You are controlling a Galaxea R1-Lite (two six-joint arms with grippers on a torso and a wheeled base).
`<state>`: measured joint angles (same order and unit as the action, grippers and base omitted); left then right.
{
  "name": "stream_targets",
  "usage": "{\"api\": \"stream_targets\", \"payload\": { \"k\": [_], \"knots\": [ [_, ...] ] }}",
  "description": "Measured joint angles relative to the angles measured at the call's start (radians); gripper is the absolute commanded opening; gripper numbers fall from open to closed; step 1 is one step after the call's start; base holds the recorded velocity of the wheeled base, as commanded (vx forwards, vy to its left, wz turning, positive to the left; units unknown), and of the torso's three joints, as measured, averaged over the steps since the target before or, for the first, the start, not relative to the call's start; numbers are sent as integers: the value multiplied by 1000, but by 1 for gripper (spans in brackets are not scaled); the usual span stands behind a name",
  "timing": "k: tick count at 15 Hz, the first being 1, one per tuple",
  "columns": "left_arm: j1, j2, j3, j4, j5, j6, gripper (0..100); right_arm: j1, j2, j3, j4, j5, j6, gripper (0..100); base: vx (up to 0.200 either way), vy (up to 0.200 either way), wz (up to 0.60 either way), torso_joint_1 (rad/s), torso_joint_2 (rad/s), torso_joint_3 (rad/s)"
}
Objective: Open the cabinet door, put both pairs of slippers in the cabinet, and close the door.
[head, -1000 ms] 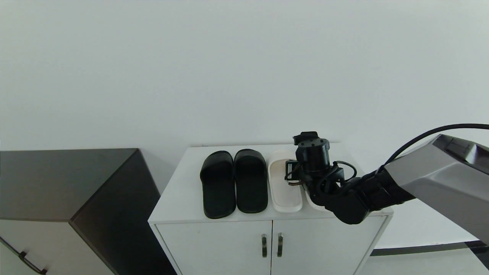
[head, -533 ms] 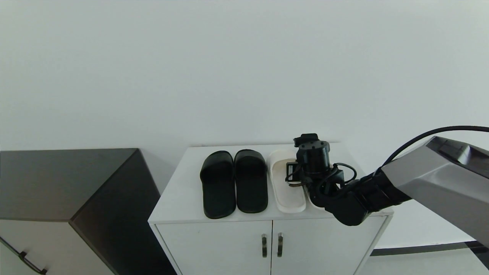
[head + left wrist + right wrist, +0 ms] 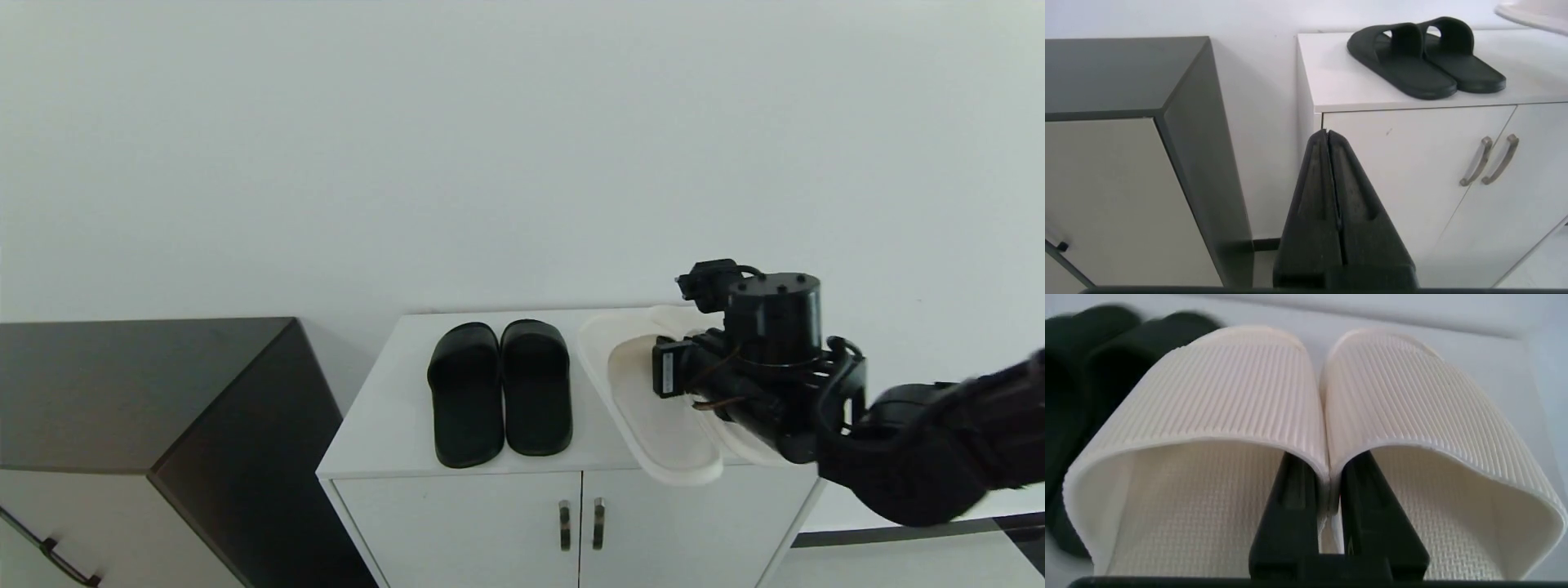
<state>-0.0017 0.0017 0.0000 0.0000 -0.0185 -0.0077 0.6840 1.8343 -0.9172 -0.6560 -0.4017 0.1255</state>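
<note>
Your right hand (image 3: 1328,502) pinches both white slippers (image 3: 653,412) by their straps and now lifts them up off the cabinet top's (image 3: 384,408) front right corner, yet the cabinet door (image 3: 457,531) stays shut.

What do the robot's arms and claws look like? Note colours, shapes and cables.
The right arm is black, with bulky rounded joints, a cylindrical wrist and looped black cables. The right claw and left claw have black fingers tapering towards the tips.
</note>
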Motion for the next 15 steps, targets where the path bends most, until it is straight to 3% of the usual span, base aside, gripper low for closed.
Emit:
{"api": "stream_targets", "payload": {
  "k": [3,6,15],
  "knots": [
    [0,0,0,0,0,0,0,47,-206,161,96,221,1,0,0,0,0,0,0,0],
    [0,0,0,0,0,0,0,100,-356,256,179,361,3,0,0,0,0,0,0,0],
    [0,0,0,0,0,1,0,103,-410,312,174,367,-34,0,-178,0,0,2,2,3]
  ]
}}
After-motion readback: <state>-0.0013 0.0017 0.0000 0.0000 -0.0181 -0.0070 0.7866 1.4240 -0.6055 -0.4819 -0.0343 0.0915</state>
